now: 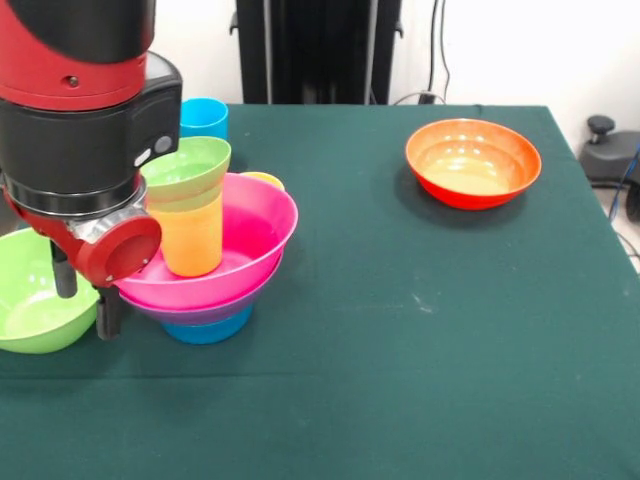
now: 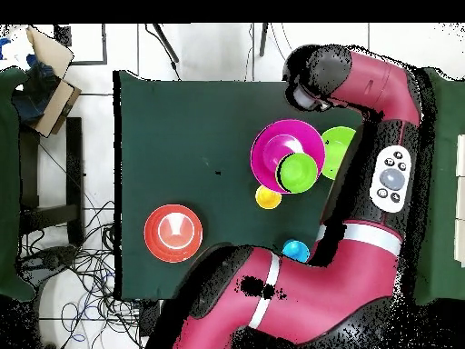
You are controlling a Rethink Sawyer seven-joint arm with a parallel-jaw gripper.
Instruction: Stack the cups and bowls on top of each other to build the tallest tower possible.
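Observation:
The tower stands at the left. A mid blue bowl [image 1: 208, 328] is at the bottom, then a purple bowl [image 1: 196, 308] and the big pink bowl [image 1: 255, 225]. In the pink bowl stands the orange-yellow cup [image 1: 192, 238], with the small green bowl [image 1: 187, 165] on it. From overhead, the pink bowl [image 2: 271, 145] and small green bowl [image 2: 298, 170] show. My gripper [image 1: 87, 293] is open: both fingers are in the air, higher than the big lime green bowl [image 1: 30, 295] and in front of it. The orange bowl [image 1: 472, 162] sits far right. The small red bowl is not to be made out.
The sky blue cup [image 1: 204, 118] and the pale yellow cup [image 1: 262, 180] stand just behind the tower. My bulky arm [image 2: 381, 173] hangs over the table's edge by the lime bowl [image 2: 338, 150]. A cardboard box [image 2: 45, 64] lies off the table.

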